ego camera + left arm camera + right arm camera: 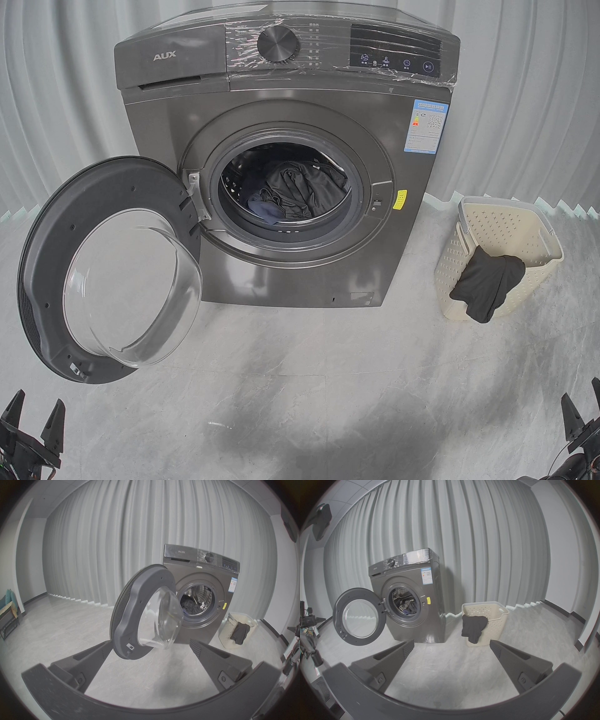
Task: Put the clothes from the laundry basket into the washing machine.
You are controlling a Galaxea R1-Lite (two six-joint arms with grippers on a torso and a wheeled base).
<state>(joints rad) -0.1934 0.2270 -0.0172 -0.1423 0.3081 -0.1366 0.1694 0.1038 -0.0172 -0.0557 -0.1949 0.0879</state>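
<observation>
Your dark grey, front-loading metal washing machine [156, 125] stands with its round, clear-windowed door [109, 269] swung wide to the robot's left, which leaves the drum mouth free for loading. A heap of dark and blue clothes [294, 187] lies inside the drum, so by the look of it the job is well along. What is left sits to the machine's right, on the pale grey marbled floor [312, 387]: a cream, perforated plastic laundry basket [531, 228] with one dark grey garment [487, 284] draped over its near rim, half in and half out. That hang offers you loose cloth to pinch without reaching down inside. Your left pincer [37, 400] and right pincer [581, 390] hover low, well apart from both basket and machine, each with its fingers spread and nothing between them, ready for a pick. The right one is on the basket's side, so it seems the natural choice for the draped garment.
</observation>
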